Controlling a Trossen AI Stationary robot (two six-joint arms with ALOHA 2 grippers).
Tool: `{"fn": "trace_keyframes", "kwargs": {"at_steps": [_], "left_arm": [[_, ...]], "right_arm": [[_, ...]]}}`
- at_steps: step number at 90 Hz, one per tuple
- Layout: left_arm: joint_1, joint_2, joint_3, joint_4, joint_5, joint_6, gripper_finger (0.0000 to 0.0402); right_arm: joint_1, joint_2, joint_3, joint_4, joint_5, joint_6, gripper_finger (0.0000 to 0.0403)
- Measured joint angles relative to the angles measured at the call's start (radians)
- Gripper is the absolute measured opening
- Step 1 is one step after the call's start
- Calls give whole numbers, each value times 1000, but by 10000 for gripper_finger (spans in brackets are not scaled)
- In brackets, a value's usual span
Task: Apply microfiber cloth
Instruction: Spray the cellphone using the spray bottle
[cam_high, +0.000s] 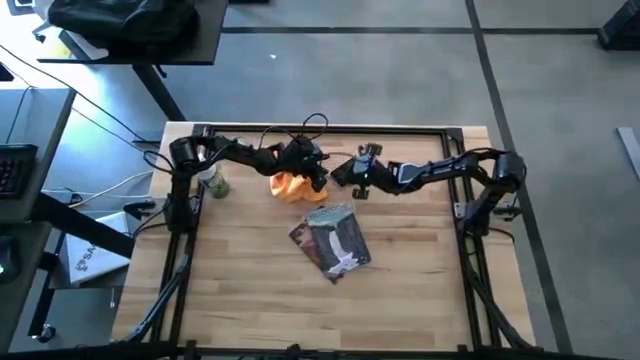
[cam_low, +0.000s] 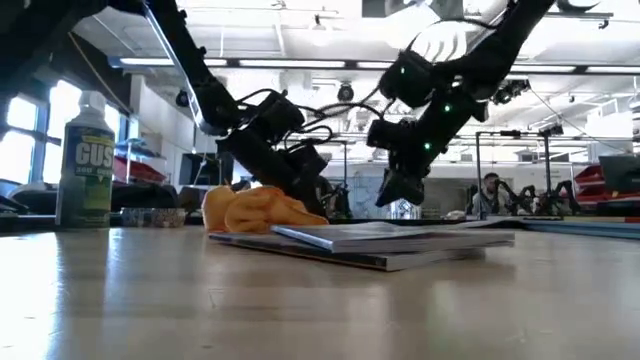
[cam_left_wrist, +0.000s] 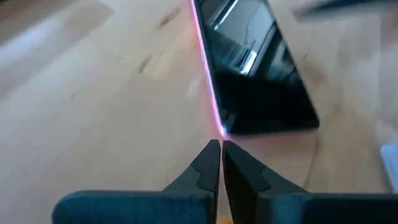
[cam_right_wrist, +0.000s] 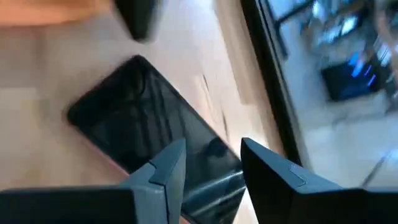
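My left gripper sits low over the far middle of the pale, grain-streaked wooden table, its two dark tapered fingers pinched together tip to tip with nothing visible between them. Just ahead of those tips in my left wrist view lies the phone, a flat glossy black slab with a thin pink edge, its screen mirroring the ceiling lights. The microfiber cloth lies bunched right beside my left gripper, on the side toward my left arm's base: soft, bright orange-yellow, a lumpy heap of rounded folds resting on the wood. In the low view the cloth touches the edge of the blue-grey printed packet, which lies flat and slightly glossy nearer the table's middle.

My right gripper hangs just above the phone from the other side, its blunt grey-blue fingers parted and empty, the phone's dark glass showing in the gap. A green-labelled spray bottle with a white cap stands upright near my left arm's base.
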Motion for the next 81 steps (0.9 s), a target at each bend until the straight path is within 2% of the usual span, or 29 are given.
{"fn": "trace_keyframes", "kwargs": {"at_steps": [23,48,59,81], "left_arm": [[-5,-35,-105,65,19,-5,0],[-23,-116,-250,136,21,1,0],[-24,-158,-278,116,8,-8,0],[-31,-246,-270,124,-41,33,0]], "right_arm": [[-21,69,0,19,-94,122,70],[50,124,3,138,-144,155,43],[92,124,19,130,-194,109,42],[158,99,133,-43,-146,-118,41]]}}
